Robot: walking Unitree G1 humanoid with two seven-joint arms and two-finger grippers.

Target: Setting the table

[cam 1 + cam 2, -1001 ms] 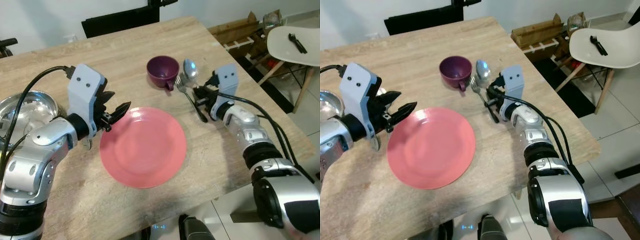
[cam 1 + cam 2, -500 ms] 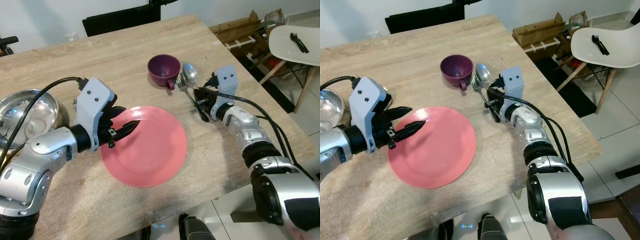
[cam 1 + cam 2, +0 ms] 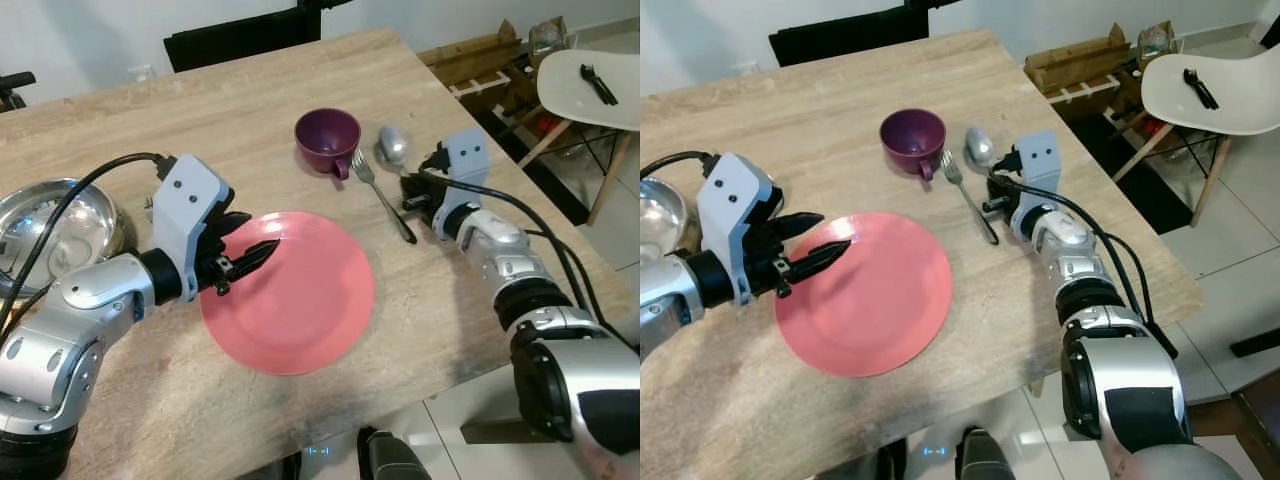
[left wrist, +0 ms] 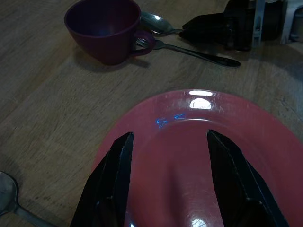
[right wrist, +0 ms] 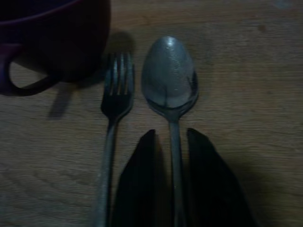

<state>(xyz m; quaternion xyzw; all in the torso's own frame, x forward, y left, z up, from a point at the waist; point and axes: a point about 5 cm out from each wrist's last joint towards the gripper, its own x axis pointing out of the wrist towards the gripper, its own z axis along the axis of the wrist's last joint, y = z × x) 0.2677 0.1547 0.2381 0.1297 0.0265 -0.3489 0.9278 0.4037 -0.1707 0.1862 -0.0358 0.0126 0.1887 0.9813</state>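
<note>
A pink plate (image 3: 295, 300) lies in the middle of the wooden table (image 3: 230, 110). Beyond it stands a purple cup (image 3: 326, 138), with a fork (image 3: 382, 198) and a spoon (image 3: 393, 146) side by side to its right. My left gripper (image 3: 262, 232) hovers open over the plate's left part; the left wrist view shows the plate (image 4: 199, 156) between its fingers (image 4: 113, 184). My right gripper (image 3: 410, 192) lies low on the table, to the right of the fork. In the right wrist view its fingers (image 5: 142, 165) close on the spoon's handle (image 5: 174, 142), bowl pointing away.
A steel bowl (image 3: 50, 225) sits at the table's left edge, with another spoon (image 4: 9, 194) near it. A black chair (image 3: 240, 35) stands behind the table. A white chair (image 3: 590, 90) and wooden crates (image 3: 490, 60) are on the right, past the table's edge.
My right gripper has shifted right with the spoon, which now lies apart from the fork instead of overlapping it. The left gripper, which moved over the plate earlier, holds still.
</note>
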